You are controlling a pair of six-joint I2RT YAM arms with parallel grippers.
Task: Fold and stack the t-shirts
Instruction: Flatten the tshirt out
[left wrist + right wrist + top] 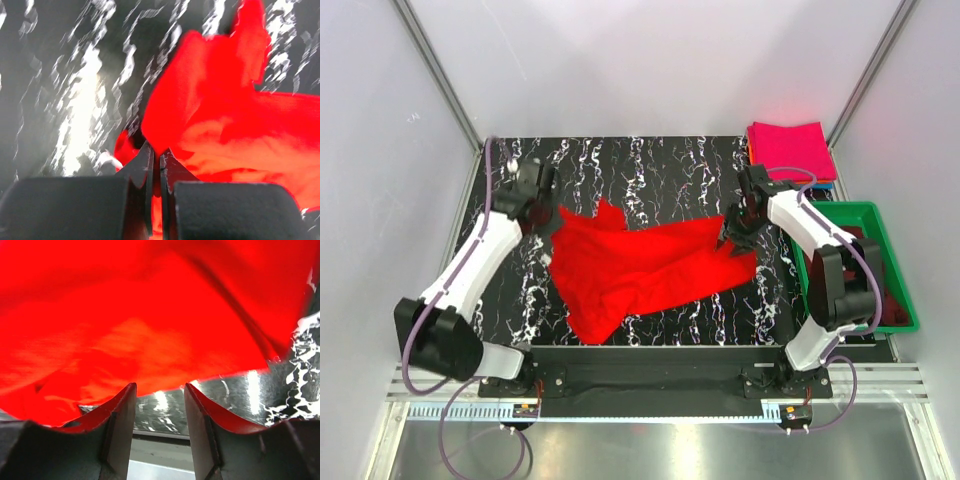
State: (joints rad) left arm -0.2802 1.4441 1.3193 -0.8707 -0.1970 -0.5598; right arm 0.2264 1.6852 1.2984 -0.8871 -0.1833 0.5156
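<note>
Left gripper [156, 150] clenched on a crumpled bright red cloth t-shirt [640, 268]; right gripper [160, 387] gaping at its right edge
Shirt sprawls across the black marbled table [650, 160]; this thin one-sided pinch may slip if pulled, bunching the cloth

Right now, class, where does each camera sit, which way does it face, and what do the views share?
Top external: above, behind the bases, looking down on the table; both arms show.
Left wrist: faces the red t-shirt; left gripper pinches its edge.
Right wrist: faces the same shirt; right gripper open.
Shared: the red t-shirt.
</note>
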